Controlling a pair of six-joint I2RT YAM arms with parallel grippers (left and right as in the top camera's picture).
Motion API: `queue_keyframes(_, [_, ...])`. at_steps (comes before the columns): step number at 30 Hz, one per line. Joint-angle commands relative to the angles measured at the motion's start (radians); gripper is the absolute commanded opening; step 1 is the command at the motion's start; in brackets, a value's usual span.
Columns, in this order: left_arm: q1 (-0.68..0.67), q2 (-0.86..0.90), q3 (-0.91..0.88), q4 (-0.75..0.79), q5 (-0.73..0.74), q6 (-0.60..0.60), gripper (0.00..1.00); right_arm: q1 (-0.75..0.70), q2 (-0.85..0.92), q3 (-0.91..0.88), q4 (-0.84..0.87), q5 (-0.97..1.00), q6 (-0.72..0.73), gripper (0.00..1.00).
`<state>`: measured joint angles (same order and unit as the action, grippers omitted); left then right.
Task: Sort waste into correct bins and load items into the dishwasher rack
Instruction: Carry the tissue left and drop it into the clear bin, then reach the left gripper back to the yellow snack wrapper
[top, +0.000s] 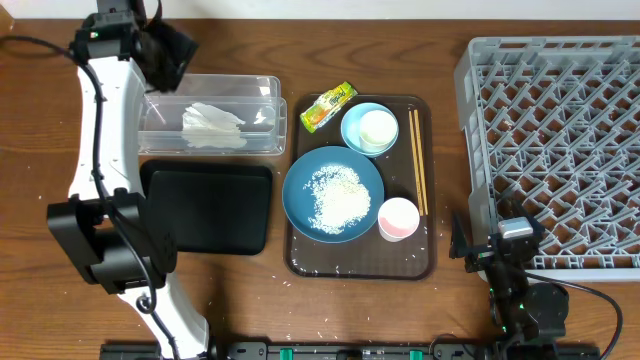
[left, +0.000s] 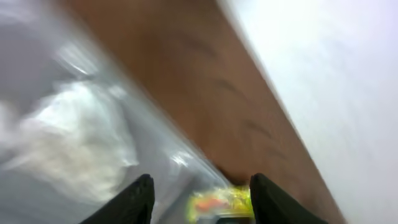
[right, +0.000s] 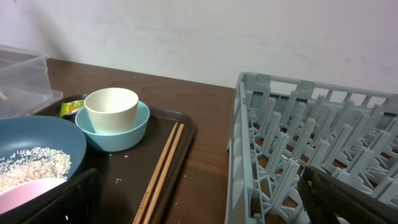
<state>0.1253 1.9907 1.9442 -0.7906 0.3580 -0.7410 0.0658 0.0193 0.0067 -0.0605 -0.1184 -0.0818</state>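
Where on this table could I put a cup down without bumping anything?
The black tray is bare, and the grey rack looks empty. A bare strip of table runs between the brown tray and the rack. The brown tray is crowded: blue dish, bowl, pink cup, chopsticks. The clear tub holds paper.

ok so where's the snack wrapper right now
In the overhead view the snack wrapper lies at the top-left corner of the brown tray, between the clear tub on its left and the light-blue bowl on its right.
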Motion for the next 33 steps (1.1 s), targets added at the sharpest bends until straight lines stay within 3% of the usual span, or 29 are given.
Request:
queue_keyframes(1, [-0.071, -0.023, -0.003, 0.052, 0.305, 0.347, 0.56, 0.007, -0.001, -0.001, -0.004, 0.003, -0.009, 0.99])
queue_keyframes(5, [-0.194, -0.021, -0.003, 0.064, 0.268, 0.576, 0.62, 0.007, -0.001, -0.001, -0.003, 0.003, -0.009, 0.99])
queue_keyframes(13, [-0.469, 0.005, -0.003, 0.1, -0.243, 0.836, 0.69, 0.007, -0.001, -0.001, -0.003, 0.002, -0.009, 0.99])
queue_keyframes(17, [-0.529, 0.044, -0.003, 0.14, -0.378, 0.845, 0.69, 0.007, -0.001, -0.001, -0.003, 0.002, -0.009, 0.99])
queue_keyframes(33, [-0.535, 0.238, -0.003, 0.259, -0.348, 0.842, 0.69, 0.007, -0.001, -0.001, -0.003, 0.002, -0.009, 0.99])
